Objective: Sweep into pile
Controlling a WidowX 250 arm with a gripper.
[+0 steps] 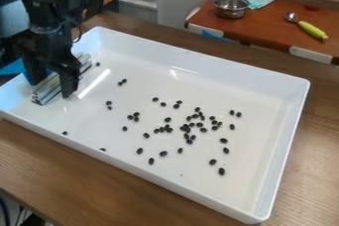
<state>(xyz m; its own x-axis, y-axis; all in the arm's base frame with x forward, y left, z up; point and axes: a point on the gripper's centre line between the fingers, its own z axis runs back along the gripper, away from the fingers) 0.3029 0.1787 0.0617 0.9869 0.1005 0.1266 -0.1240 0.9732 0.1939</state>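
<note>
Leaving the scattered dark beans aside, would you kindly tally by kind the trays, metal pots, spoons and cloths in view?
White tray: 1
Metal pot: 1
Green-handled spoon: 1
Pale green cloth: 1
Total: 4

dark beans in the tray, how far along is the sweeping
Partway at best. Done: some beans sit in a loose central cluster. In hand: the metal bar is at the hand, by the tray's left end. Left: gathering beans scattered around that cluster; there's no tight pile yet.

Black arm [46,19], thin dark cable [86,2].
</note>
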